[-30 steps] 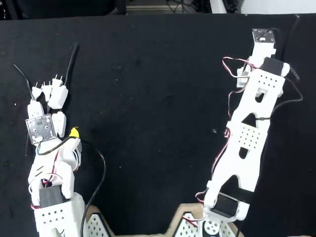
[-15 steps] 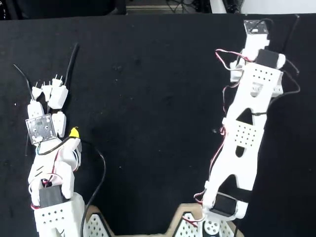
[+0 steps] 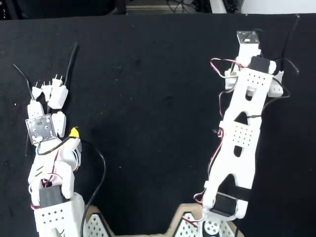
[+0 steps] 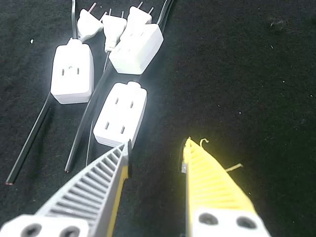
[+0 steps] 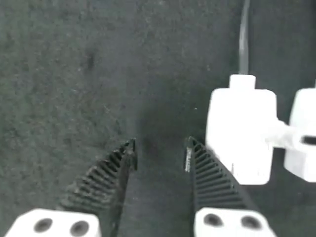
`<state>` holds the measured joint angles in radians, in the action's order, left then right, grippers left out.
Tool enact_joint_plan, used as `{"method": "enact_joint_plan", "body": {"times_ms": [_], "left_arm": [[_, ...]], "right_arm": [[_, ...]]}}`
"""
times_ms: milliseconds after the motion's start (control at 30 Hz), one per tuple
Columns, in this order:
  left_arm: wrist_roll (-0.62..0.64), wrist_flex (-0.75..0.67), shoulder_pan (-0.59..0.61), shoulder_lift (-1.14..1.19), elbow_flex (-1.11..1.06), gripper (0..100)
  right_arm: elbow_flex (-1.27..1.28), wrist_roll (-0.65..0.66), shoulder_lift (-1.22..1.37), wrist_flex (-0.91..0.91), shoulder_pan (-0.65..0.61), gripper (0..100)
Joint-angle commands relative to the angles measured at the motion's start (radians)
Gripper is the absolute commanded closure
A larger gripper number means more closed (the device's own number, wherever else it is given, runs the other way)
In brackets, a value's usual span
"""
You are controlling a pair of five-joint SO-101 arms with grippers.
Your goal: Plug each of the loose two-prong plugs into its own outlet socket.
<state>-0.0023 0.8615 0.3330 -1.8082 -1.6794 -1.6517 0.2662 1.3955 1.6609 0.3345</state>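
The left gripper (image 4: 155,145) hangs with fingers spread, its grey finger almost at the near edge of the double socket block (image 4: 120,114). Just beyond that block lie a single socket block (image 4: 72,73) and a tilted one (image 4: 136,42). Farther still are three small plugs (image 4: 113,28), prongs pointing away. A wide stretch of black worktop (image 3: 148,98) separates the double block from the right gripper (image 5: 159,148). That gripper is spread near the worktop's far edge, with a corded white block (image 5: 242,126) just beside one finger.
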Motion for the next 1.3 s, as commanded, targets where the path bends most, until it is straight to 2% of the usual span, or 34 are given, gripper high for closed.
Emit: {"method": "enact_joint_plan", "body": {"times_ms": [0,367,933,1267], "left_arm": [[0.008,0.0,0.008,-0.005,-0.021,82],[0.008,0.0,0.008,-0.005,-0.021,82],[0.008,0.0,0.008,-0.005,-0.021,82],[0.008,0.0,0.007,-0.005,-0.021,82]], "right_arm": [[-0.019,0.0,-0.024,-0.044,0.048,85.1],[-0.019,0.002,-0.027,-0.055,0.049,85.1],[-0.018,-0.011,-0.179,0.106,-0.011,85.1],[-0.018,-0.092,-0.18,0.109,-0.054,85.3]]}}
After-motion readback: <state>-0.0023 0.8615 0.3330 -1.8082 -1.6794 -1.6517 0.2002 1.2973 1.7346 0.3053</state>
